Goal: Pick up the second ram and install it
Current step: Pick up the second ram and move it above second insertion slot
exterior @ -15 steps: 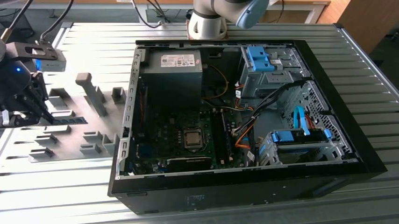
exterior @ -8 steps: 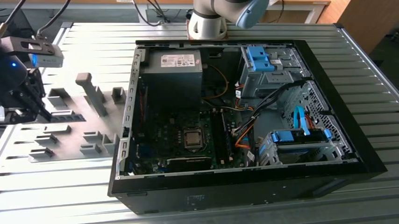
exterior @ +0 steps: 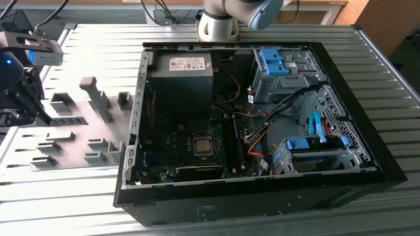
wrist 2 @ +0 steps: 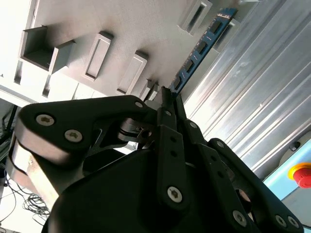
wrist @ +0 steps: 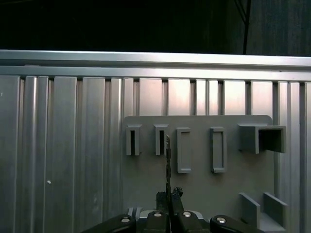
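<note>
The second ram [wrist 2: 201,46] is a thin blue board with dark chips, and it sticks out from my gripper's fingertips. My gripper [wrist 2: 167,94] is shut on one end of it. In the exterior view the gripper [exterior: 45,117] hangs at the far left over the grey fixture plate [exterior: 78,135], and the ram [exterior: 69,120] reaches from it toward the exterior view's right. The first wrist view shows the ram [wrist: 167,155] edge-on between the gripper [wrist: 169,194] and the holder blocks [wrist: 183,150]. The open computer case [exterior: 367,123] lies well to the right, its motherboard [exterior: 190,132] facing up.
Several grey holder blocks [exterior: 98,98] stand on the fixture plate. The arm's base [exterior: 220,24] stands behind the case. Blue drive cages [exterior: 276,61] and cables [exterior: 262,137] crowd the case's right half. A red stop button [wrist 2: 301,174] shows beyond the ribbed metal table [exterior: 78,206].
</note>
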Motion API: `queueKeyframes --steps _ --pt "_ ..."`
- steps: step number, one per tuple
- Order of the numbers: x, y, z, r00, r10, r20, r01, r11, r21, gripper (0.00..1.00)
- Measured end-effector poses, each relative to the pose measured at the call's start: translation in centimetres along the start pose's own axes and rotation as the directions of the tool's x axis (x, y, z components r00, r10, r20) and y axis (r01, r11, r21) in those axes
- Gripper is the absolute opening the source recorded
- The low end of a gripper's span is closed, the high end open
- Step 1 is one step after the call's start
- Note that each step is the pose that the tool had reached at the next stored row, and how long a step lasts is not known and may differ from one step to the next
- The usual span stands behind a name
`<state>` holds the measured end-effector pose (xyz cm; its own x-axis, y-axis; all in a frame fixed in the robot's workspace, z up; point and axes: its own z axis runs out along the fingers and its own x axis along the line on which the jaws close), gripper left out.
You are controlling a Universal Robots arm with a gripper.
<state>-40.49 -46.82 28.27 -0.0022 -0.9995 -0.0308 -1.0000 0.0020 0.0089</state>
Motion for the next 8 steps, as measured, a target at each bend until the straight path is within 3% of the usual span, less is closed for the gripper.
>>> queueKeyframes --steps 8 --pt "-0.04 0.01 -1.09 1.0 0.0 0.0 0.0 1.0 0.0 0.14"
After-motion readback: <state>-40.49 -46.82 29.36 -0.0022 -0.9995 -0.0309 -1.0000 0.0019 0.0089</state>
